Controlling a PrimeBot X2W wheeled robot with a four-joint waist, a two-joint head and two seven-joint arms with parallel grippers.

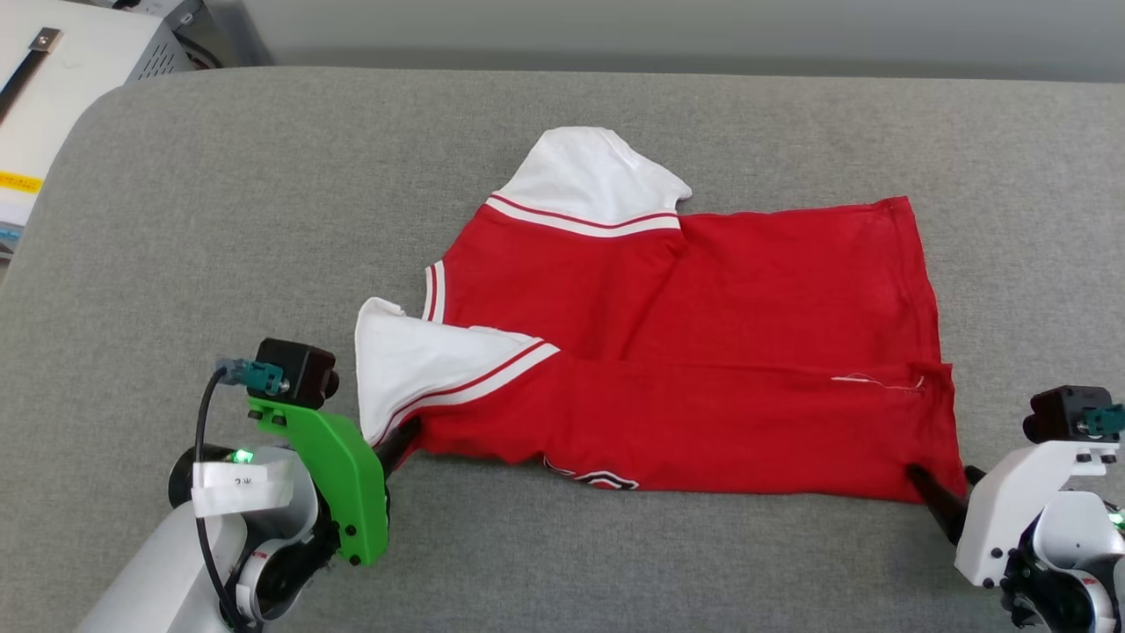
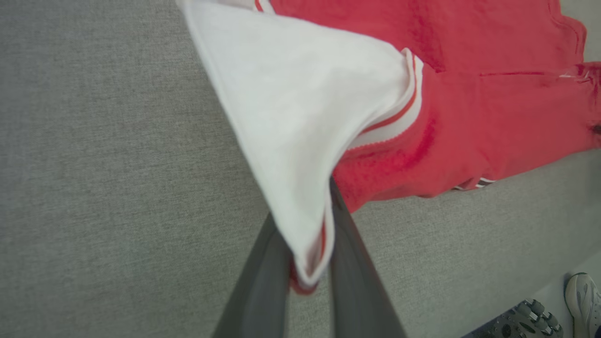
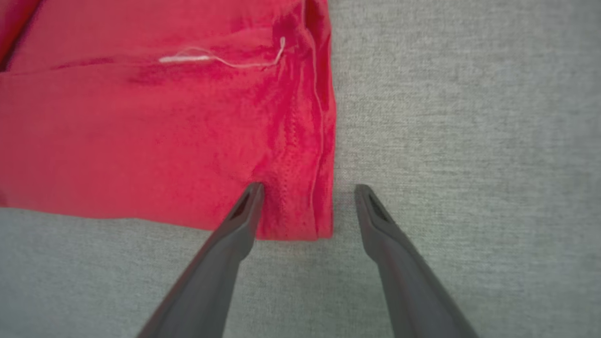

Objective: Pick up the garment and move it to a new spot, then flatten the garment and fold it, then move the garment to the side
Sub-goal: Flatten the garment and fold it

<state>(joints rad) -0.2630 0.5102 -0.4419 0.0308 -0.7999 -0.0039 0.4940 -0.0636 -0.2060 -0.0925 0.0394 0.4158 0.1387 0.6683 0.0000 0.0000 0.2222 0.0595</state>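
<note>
Has the garment spread across the middle of the grey pad, red body flat, hem toward the pad's right end and shoulders toward its left end. Shows the strip of red nearest the pad's front edge doubled over. Shows too a bit of black-and-white print peeking out along that fold, and a loose white thread toward the pad's right end. Leaves one white sleeve, trimmed with a red stripe, pointing to the pad's far edge.

Pinches the tip of the other white sleeve in the left gripper, toward the pad's front left. Draws the fingers narrow there, with cloth clamped between them and the sleeve pulled taut into a white cone.

Holds the right gripper at the pad's front right, fingers spread wide and gripping nothing. Sets one fingertip at the red hem corner and the other over bare pad just beside the hem. Cannot tell whether either tip presses down.

Catches a pale shoe on the floor beyond the pad's edge, in a corner of the left wrist view.
</note>
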